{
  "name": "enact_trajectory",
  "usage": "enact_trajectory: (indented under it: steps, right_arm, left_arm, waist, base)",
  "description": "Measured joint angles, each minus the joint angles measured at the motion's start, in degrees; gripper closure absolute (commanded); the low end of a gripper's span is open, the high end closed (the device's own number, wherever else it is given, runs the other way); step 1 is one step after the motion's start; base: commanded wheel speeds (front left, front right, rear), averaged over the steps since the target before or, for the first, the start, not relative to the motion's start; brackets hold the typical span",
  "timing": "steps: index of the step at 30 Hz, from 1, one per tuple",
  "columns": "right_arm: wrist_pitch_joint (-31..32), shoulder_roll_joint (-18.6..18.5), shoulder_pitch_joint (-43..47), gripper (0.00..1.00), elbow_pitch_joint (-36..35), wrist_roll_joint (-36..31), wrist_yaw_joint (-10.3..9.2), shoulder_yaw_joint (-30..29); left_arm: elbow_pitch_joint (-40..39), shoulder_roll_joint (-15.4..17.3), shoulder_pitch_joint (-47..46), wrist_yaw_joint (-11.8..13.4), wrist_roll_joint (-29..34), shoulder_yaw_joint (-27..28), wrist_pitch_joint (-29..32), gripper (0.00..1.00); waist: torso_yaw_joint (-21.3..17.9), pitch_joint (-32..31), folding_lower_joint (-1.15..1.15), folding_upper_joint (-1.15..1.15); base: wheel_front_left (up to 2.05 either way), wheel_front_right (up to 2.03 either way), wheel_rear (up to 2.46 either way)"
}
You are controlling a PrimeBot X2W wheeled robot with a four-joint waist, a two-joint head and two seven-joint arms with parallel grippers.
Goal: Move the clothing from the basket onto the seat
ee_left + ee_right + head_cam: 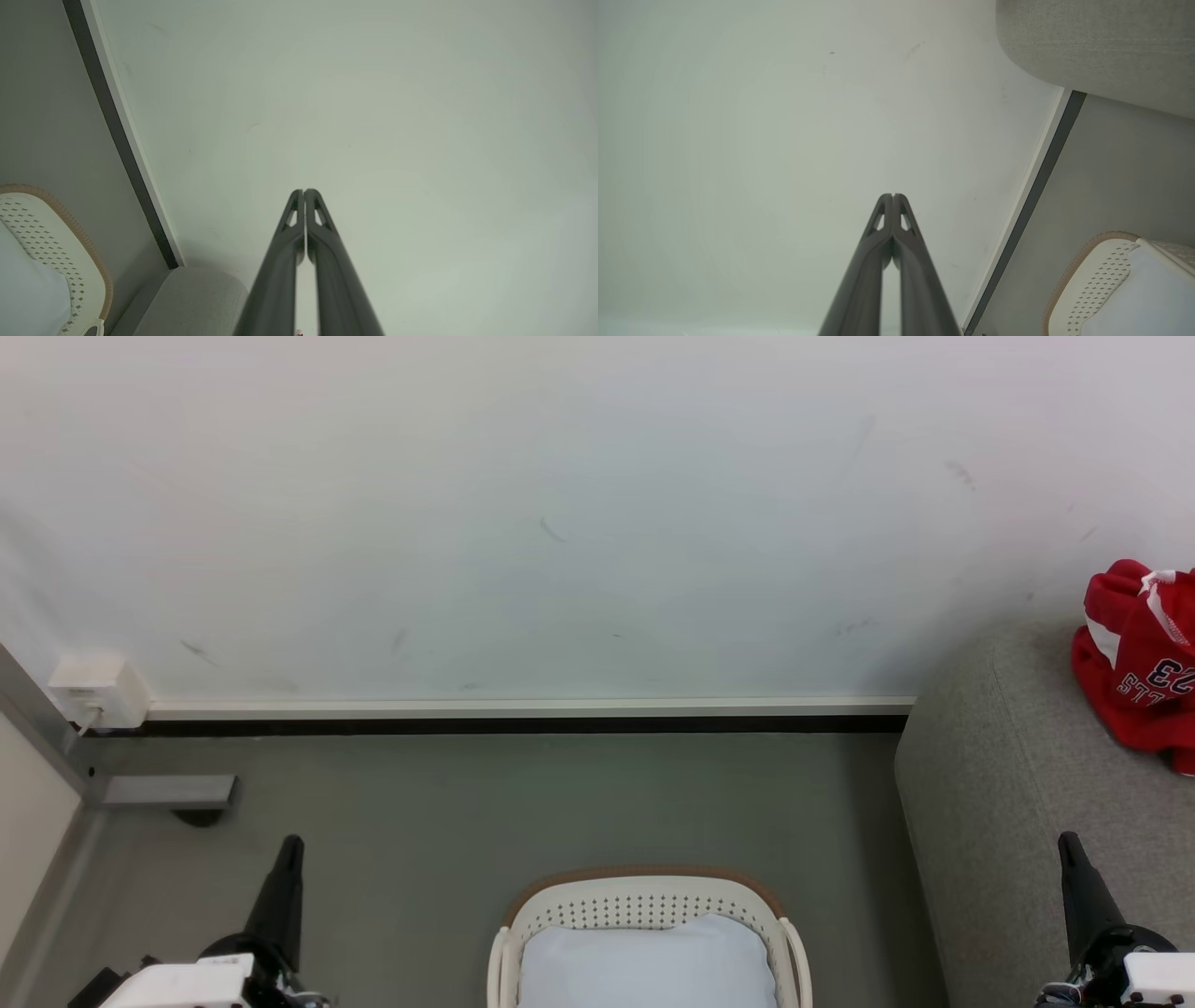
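Both left pincer (pixel 290 847) and right pincer (pixel 1070 846) are closed and empty; with the jersey (pixel 1134 663) on the seat (pixel 1008 784), the pale cloth (pixel 644 963) in the basket (pixel 644 894) could be grabbed mistakenly.

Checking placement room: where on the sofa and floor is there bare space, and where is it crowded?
The sofa is bare from its left edge up to the jersey, which crowds its right. The floor lies bare between basket and skirting. A pale cloth covers the basket's inside.
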Motion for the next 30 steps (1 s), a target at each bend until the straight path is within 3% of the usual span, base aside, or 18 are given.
enact_trajectory:
  steps: [30]
  right_arm:
    - [0.0,0.0,0.0,1.00,0.0,0.0,0.00,0.0]
  left_arm:
    - [0.0,0.0,0.0,0.0,0.0,0.0,0.0,1.00]
  waist:
    - [0.0,0.0,0.00,0.00]
  base:
    - [0.00,0.00,0.00]
